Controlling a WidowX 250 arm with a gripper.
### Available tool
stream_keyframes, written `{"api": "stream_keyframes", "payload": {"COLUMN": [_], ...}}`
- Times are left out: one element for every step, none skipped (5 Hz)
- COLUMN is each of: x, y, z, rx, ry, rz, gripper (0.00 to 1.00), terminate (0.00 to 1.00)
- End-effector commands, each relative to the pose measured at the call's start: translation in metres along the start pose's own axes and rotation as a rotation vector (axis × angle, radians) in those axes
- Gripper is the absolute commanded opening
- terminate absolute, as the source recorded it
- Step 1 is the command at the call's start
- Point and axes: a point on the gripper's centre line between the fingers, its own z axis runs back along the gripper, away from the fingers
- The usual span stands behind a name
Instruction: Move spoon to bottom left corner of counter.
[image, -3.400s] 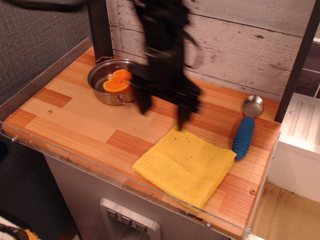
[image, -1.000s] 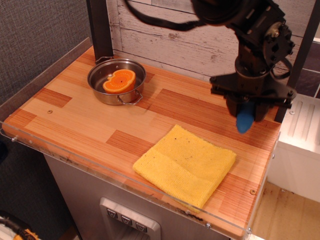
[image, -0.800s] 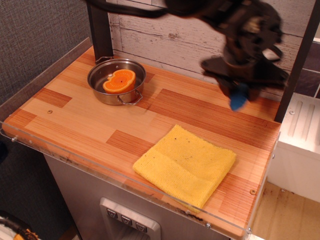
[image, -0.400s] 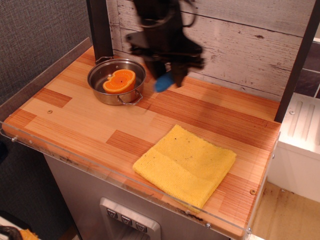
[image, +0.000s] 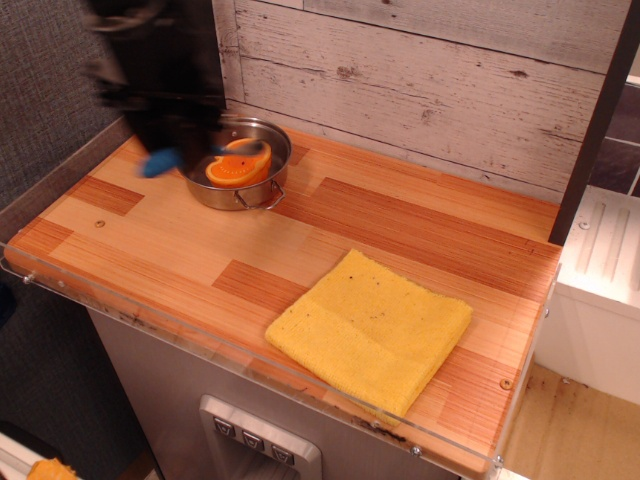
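Note:
My gripper (image: 165, 150) is a dark, motion-blurred shape at the far left of the wooden counter (image: 200, 250), above its back left part and beside the pot. It is shut on the spoon (image: 160, 162); the blue handle end shows to the left of the fingers, and the silver bowl sticks out to the right, over the pot. The spoon hangs in the air above the counter, not resting on it.
A steel pot (image: 236, 166) with an orange slice (image: 239, 164) inside stands at the back left, just right of the gripper. A folded yellow cloth (image: 370, 330) lies at the front right. A clear acrylic strip (image: 200, 345) lines the front edge. A white plank wall stands behind.
The gripper took the spoon from the right side of the counter, lifted it, and carried it leftward across the back past the pot to the far left.

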Motion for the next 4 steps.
{"api": "stream_keyframes", "payload": {"x": [-0.008,-0.006,-0.004,-0.003], "y": [0.052,0.065,0.081,0.091], "z": [0.035,0.026,0.017,-0.001], "rx": [0.048,0.079,0.110,0.128], "ry": [-0.042,-0.022,-0.021,-0.001], "rz": [0.045,0.035,0.016,-0.004], "gripper": [0.00,0.00,0.00,0.00], "terminate": [0.00,0.00,0.00,0.00]}}
